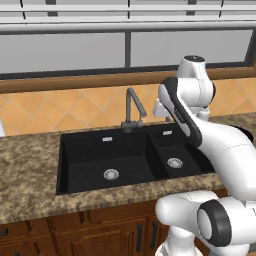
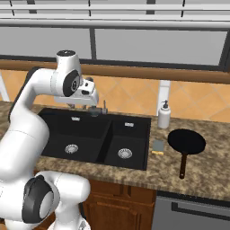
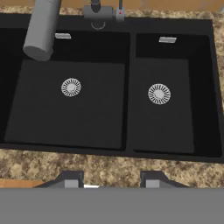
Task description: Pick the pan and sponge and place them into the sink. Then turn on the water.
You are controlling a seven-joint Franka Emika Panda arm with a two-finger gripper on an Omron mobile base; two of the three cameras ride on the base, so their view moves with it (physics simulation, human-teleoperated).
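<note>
A: Start close in. How is the arm set?

B: It rises from the base in front of the wooden cabinets [image 1: 90, 230], bends forward over the counter [image 2: 197, 175], and holds the hand high above the sink [image 2: 58, 134], pointing down. In the right base view the hand sits over the back edge of the large basin, near the faucet [image 1: 132, 107].

A: And the gripper?

B: In the hand view the gripper [image 3: 113, 180] shows two dark fingertips [image 3: 70, 179] standing well apart, with speckled counter between them and nothing held. So the hand is wide and empty.

A: What lies under it?

B: The near rim of the sink, then both basins. The large one and the smaller one are each bare but for a round silver drain [image 3: 71, 87]. A dividing wall runs between them. The faucet's grey spout reaches out over the large basin's back corner.

A: Where are the pan and the sponge?

B: Both on the counter to the right of the sink. The sponge [image 2: 157, 146] lies just beside the small basin's right rim. The pan [image 2: 186, 141] sits farther right, near the sponge but apart from it, upright, its handle pointing toward the counter's front edge.

A: Anything crowding them?

B: A white soap bottle [image 2: 164, 115] stands behind the sponge, toward the tiled wall [image 1: 55, 107]. In front of the sponge the counter is open down to its edge.

A: Farther back?

B: Orange tiles, a wooden ledge, then the window [image 2: 157, 45].
</note>
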